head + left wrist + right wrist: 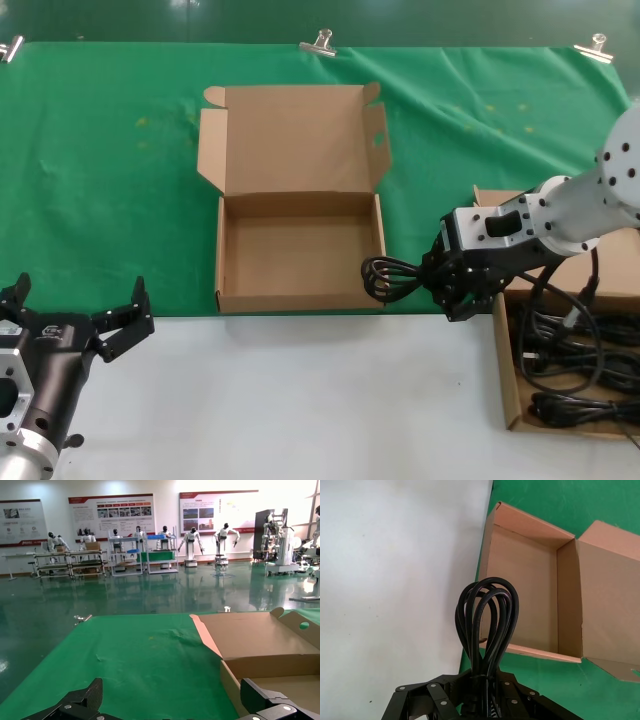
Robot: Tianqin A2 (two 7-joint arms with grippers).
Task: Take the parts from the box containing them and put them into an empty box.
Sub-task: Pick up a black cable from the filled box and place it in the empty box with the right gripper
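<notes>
The right gripper is pinching a cord at 3 o'clock of the empty box, hiding its plug end. The left gripper is idling spread at 8 o'clock. The full box is running off-frame.

Glossy green floor, postered walls

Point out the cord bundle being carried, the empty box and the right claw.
Cord bundle (pixel 487 615): right wrist view, on its looped end.
Empty box (pixel 300 255): head view, on its bare floor.
Right claw (pixel 437 285): head view, between the fingertips, shut on the bundle.
</notes>
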